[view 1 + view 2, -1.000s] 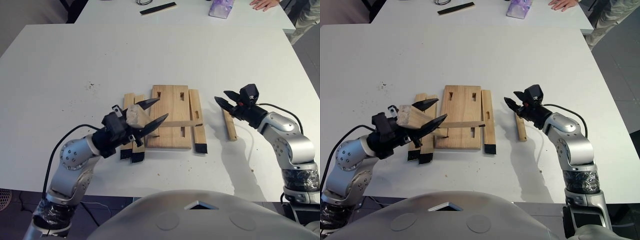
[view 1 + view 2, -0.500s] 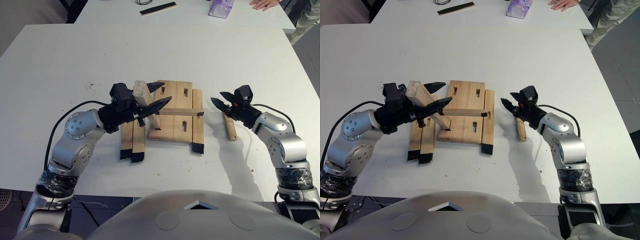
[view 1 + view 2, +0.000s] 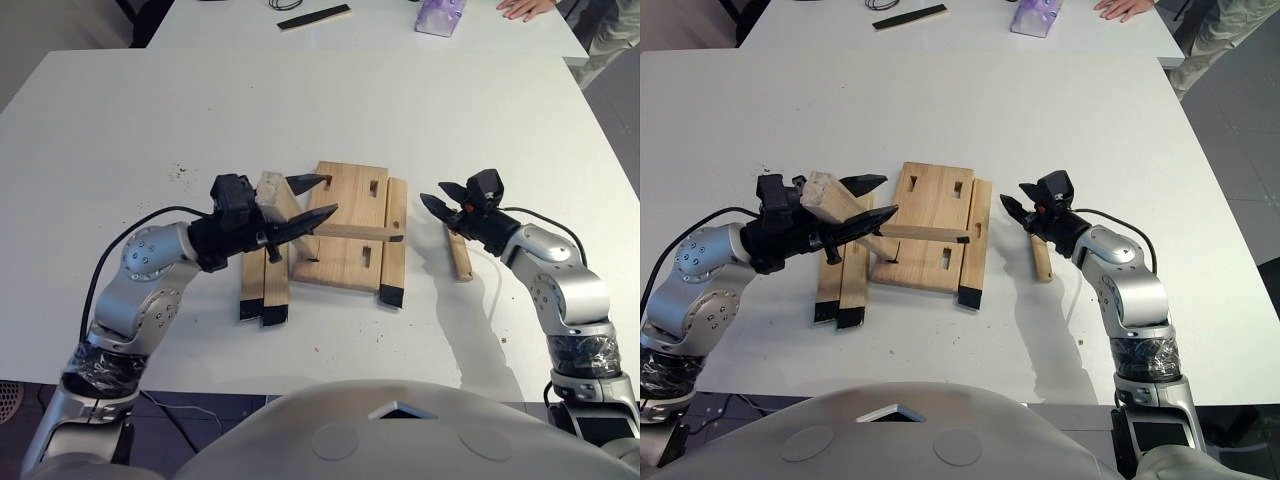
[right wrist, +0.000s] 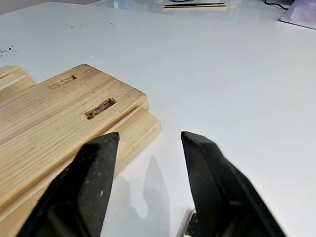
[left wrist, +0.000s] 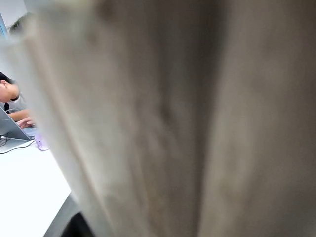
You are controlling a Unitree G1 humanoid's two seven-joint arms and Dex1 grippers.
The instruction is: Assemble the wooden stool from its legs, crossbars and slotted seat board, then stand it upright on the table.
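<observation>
My left gripper (image 3: 315,197) is shut on a wooden leg (image 3: 272,195), held tilted above the left part of the slotted seat board (image 3: 352,262). A thin crossbar (image 3: 360,233) sticks out of that leg and reaches across the board. The leg's wood (image 5: 173,123) sits right against the left wrist camera. Two legs (image 3: 263,290) with black tips lie left of the board, and another leg (image 3: 392,255) lies along its right edge. My right gripper (image 3: 437,195) hangs open over a short crossbar (image 3: 459,257) on the table; its fingers (image 4: 94,182) frame the board's corner (image 4: 59,108).
The white table (image 3: 150,110) has free room on all sides of the parts. A second table behind carries a black strip (image 3: 316,16) and a purple object (image 3: 443,16). Dark specks (image 3: 180,172) mark the table's left side.
The left gripper carried the leg with its crossbar up and forward over the board, then came slightly down and toward me. The board shifted a little. The right gripper stayed nearly still.
</observation>
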